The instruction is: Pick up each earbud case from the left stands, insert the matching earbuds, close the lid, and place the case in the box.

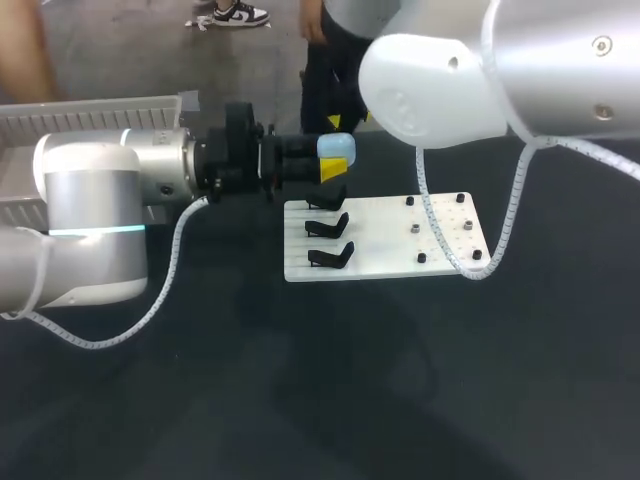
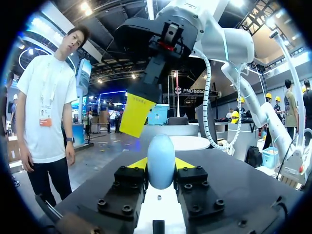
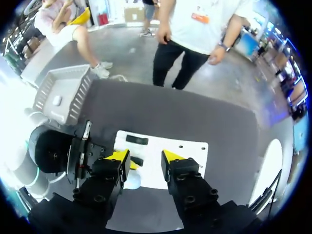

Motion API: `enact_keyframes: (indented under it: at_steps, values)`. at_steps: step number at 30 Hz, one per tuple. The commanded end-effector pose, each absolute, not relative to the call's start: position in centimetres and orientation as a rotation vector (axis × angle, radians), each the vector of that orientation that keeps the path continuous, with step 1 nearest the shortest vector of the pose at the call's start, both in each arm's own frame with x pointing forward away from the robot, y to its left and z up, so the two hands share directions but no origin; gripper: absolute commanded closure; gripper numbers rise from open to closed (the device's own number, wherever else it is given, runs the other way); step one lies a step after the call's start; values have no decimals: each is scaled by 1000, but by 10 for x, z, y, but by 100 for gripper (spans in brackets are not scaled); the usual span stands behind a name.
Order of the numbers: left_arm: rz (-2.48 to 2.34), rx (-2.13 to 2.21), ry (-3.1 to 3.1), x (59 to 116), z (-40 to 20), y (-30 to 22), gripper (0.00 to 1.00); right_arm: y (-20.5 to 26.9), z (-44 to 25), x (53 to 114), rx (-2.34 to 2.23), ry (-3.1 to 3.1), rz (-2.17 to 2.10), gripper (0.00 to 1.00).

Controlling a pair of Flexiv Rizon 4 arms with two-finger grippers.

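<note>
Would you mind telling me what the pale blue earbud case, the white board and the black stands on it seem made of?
The earbud case: likely smooth moulded plastic, soft even sheen. The white board: probably rigid matte plastic or painted sheet, flat, no glare. The black stands: seemingly hard dull plastic; too small to be sure.

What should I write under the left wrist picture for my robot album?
Left gripper shut on a pale blue earbud case, with the white board below it.
</note>
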State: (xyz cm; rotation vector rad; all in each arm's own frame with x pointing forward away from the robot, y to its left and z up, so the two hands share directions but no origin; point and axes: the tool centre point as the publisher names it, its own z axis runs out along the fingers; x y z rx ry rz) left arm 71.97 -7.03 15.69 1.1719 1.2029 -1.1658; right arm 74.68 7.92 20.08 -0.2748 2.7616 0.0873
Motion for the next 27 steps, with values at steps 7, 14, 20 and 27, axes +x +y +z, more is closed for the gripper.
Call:
enact_keyframes:
  at_steps: [7, 14, 20, 27]
  values:
    - [-938, 1130, 1185, 759, 207, 21, 100, 34, 210, 725, -43, 2651, 120, 36]
    - [-731, 1049, 1243, 790, 222, 109, 100, 34, 191, 706, -30, 2691, 126, 0]
    - [-625, 992, 1304, 809, 210, 164, 100, 39, 178, 694, -24, 2726, 138, 0]
    - [-570, 848, 1380, 820, 163, 210, 100, 44, 168, 682, -11, 2758, 157, 0]
